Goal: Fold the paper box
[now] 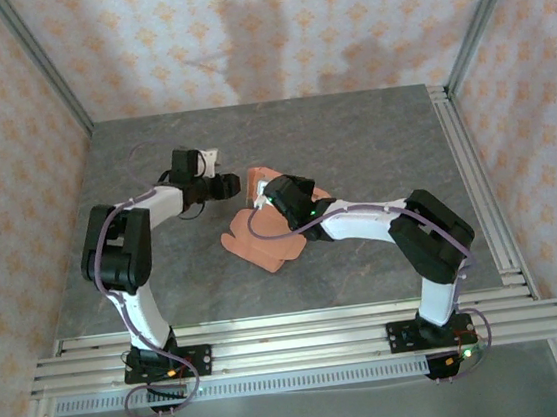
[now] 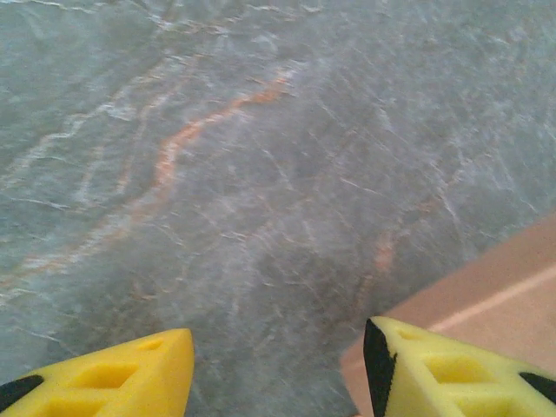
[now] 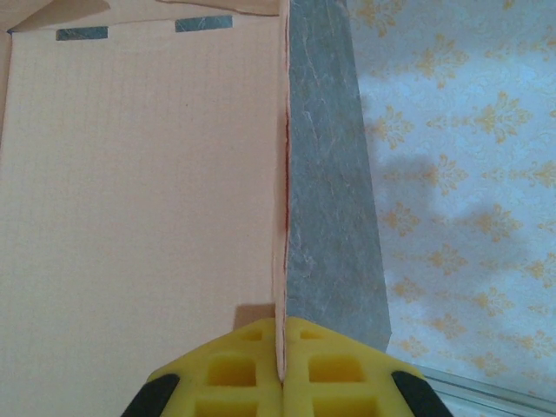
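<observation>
The paper box [image 1: 263,248] is a salmon-orange card sheet lying mid-table, with one flap [image 1: 258,183] raised at its far end. My right gripper [image 1: 264,203] is shut on a standing wall of that card. In the right wrist view the thin edge [image 3: 281,261] runs straight into the closed yellow fingertips [image 3: 280,369], and the broad panel [image 3: 139,191] with two slits lies to the left. My left gripper [image 1: 236,183] hovers just left of the raised flap. It is open [image 2: 278,373] with bare table between its fingers, and a corner of card [image 2: 504,295] sits under the right finger.
Grey marbled tabletop [image 1: 351,140] surrounds the sheet. Aluminium rails run along the near edge [image 1: 293,333] and the right side [image 1: 471,176]. Patterned walls enclose the back and sides.
</observation>
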You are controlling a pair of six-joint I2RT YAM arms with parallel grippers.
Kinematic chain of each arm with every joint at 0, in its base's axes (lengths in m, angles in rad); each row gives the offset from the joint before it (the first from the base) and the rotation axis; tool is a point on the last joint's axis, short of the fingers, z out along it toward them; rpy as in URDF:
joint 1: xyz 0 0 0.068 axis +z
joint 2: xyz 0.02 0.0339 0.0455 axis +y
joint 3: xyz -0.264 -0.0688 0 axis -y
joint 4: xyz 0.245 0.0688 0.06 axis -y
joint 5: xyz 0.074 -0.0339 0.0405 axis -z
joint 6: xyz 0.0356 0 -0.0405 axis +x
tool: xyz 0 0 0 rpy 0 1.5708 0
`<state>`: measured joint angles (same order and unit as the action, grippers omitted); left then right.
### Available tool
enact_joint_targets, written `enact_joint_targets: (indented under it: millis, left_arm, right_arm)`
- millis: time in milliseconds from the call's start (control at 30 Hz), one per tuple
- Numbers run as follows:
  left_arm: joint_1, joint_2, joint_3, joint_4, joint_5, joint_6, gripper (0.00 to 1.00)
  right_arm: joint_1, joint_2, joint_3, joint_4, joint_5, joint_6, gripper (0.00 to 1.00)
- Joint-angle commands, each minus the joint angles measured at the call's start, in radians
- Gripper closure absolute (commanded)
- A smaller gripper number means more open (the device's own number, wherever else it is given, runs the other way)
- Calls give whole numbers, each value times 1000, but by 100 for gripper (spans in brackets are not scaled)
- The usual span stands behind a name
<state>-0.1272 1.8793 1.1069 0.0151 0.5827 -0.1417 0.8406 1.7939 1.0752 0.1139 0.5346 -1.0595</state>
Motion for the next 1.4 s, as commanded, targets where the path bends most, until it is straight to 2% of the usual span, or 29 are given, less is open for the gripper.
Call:
enact_joint_targets:
  millis: [0,300,567,867,1233,1367]
  left_arm:
    - [8,47,60,-24,0,-17,47]
    - [-7,132,124,-44,142,37,50]
    - [-15,89,44,29,192,15,51]
    - [-23,48,-10,71,213,13,51]
    - [-23,-11,-37,91,217,21,50]
    - [-24,-7,-32,96,226,24,50]
  right_arm:
    - [-3,7,5,8,23,-9,100]
    - [-6,28,25,-2,21,-12,100]
    - [-9,39,29,-3,21,-2,100]
    - [-8,40,36,25,43,-19,100]
    - [-2,40,3,169,95,-143,100]
    - [4,51,-23,270,107,-222,100]
